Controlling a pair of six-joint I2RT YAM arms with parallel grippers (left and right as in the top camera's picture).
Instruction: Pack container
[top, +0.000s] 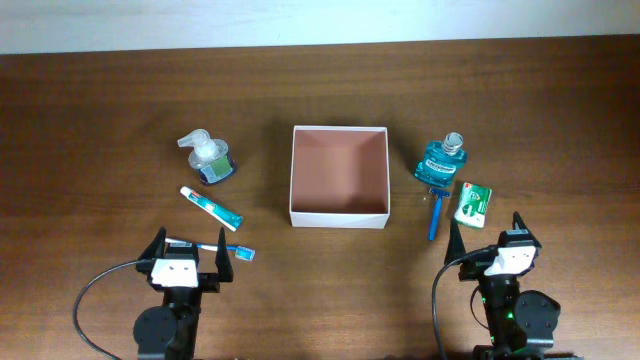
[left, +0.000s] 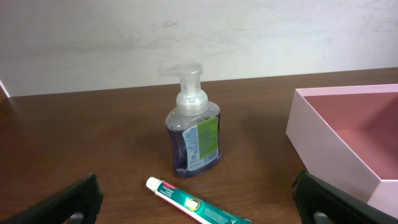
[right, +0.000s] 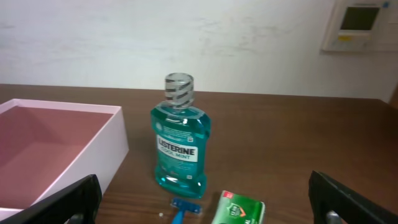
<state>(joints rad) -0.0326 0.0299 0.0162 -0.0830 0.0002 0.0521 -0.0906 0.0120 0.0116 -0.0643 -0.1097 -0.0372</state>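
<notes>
- Six toiletries ring the empty container (top: 338, 170) in the overhead view, so by my reading packing has not begun and the first pick is the step in hand.
- On its left are a soap pump bottle (top: 207, 157), a toothpaste tube (top: 211, 207) and a toothbrush (top: 210, 247). On its right are a mouthwash bottle (top: 441, 161), a blue razor (top: 436, 215) and a green packet (top: 473, 203).
- The left gripper (top: 188, 252) and right gripper (top: 488, 232) sit at the near edge of the table (top: 90, 120), jaws spread wide and holding nothing. The toothbrush lies across just by the left fingers, seemingly ungripped.
- Left wrist view: the soap pump bottle (left: 193, 134) stands upright straight ahead, the toothpaste tube (left: 196, 204) lies nearer on its side, and the container's white wall (left: 323, 134) is off to the right. The dark fingers (left: 68, 202) frame the bottom corners, far apart.
- Right wrist view: the mouthwash bottle (right: 180, 140), labelled Listerine, stands upright beside the container wall (right: 93, 158). The razor (right: 183, 210) and green packet (right: 239, 210) lie closest; the packet's label is too cropped to tell what it holds, possibly floss.
- The next move probably calls for one arm to descend over a near, flat item, close across its narrow width, then lift it over the wall. The tall bottles would likely need a side grasp.
</notes>
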